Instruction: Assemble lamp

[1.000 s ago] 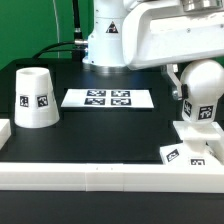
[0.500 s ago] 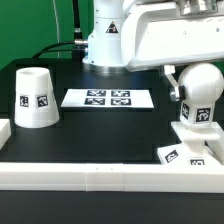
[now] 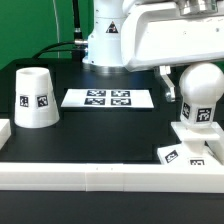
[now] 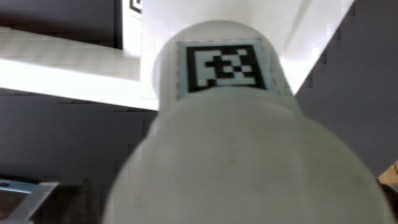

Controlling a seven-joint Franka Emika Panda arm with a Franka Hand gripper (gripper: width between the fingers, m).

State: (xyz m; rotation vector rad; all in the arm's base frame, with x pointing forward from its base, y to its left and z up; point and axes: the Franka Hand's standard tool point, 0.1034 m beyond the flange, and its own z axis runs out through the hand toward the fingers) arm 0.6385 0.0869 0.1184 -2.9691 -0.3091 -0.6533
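The round-topped bulb (image 3: pixel 201 100) stands upright on the low square base (image 3: pixel 186 152) at the exterior view's right. My gripper (image 3: pixel 196 84) comes down from the big white arm above and is open at the bulb's upper part; one dark finger (image 3: pixel 170 86) shows on its left side, the other is hidden. In the wrist view the bulb (image 4: pixel 231 150) fills most of the picture with its tag facing the camera; the fingers show at the bottom corners there. The cup-like shade (image 3: pixel 33 97) stands rim down at the exterior view's left, far from the gripper.
The marker board (image 3: pixel 108 98) lies flat in the middle at the back. A long white rail (image 3: pixel 100 177) runs along the front edge, with a short piece (image 3: pixel 4 130) at the left. The robot's white pedestal (image 3: pixel 108 40) stands behind.
The bulb has not turned about its upright axis on the base; its tag still faces the same way. The shade and base have not moved.
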